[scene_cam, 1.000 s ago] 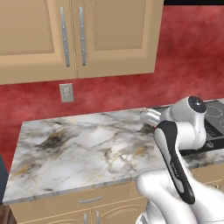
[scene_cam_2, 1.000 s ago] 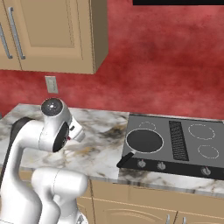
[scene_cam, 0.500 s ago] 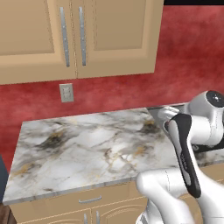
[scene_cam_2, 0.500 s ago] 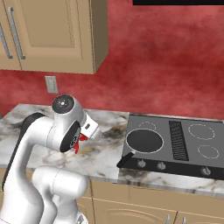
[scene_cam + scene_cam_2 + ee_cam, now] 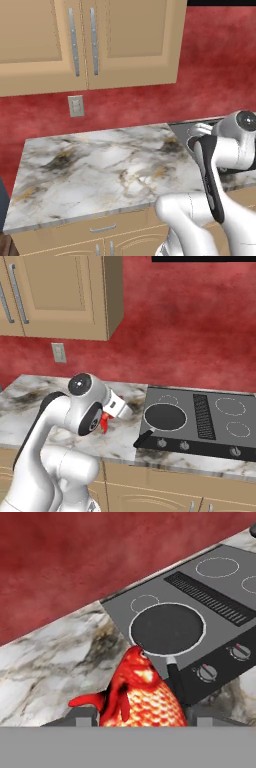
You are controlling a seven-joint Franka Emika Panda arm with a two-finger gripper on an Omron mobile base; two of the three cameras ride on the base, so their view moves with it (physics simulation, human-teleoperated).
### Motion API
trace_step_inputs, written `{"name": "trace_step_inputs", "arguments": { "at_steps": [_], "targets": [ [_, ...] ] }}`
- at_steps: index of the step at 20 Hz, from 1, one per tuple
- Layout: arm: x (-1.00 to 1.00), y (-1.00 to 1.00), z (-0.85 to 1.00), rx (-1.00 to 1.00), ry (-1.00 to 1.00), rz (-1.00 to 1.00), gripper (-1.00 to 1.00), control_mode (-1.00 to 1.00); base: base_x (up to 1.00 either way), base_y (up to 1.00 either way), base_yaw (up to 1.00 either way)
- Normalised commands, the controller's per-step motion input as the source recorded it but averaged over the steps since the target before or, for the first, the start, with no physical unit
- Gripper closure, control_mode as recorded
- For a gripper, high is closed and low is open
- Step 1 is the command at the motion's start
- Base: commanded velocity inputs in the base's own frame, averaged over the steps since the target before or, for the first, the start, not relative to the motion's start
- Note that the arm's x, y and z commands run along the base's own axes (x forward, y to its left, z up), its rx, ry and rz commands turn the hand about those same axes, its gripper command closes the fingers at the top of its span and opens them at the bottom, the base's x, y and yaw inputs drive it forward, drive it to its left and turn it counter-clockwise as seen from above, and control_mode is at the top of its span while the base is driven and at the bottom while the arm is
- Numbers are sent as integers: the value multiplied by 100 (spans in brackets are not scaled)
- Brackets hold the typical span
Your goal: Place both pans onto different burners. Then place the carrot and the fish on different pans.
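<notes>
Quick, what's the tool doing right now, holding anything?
Tool: closed on the fish, carried above the counter near the pan.

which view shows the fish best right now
The hand view: the fish sits large and close at the gripper, scales, head and fins clear, with the pan on the cooktop beyond. The right base view gives just a small red sliver beside the wrist.

marble counter (image 5: pixel 95 165) carries cooktop (image 5: pixel 200 428) with one pan (image 5: pixel 164 417).
</notes>
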Motion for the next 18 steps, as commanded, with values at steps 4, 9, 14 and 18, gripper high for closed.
{"name": "trace_step_inputs", "arguments": {
  "at_steps": [4, 9, 14, 18],
  "targets": [
    [48, -50, 0, 0, 1, -8, 100, -100, 0, 0, 0],
    [50, -52, 0, 0, 6, -5, 100, -100, 0, 0, 0],
    [48, -51, -1, 3, 12, -3, 100, -100, 0, 0, 0],
    [33, -45, -17, 8, 16, -1, 100, -100, 0, 0, 0]
  ]
}}
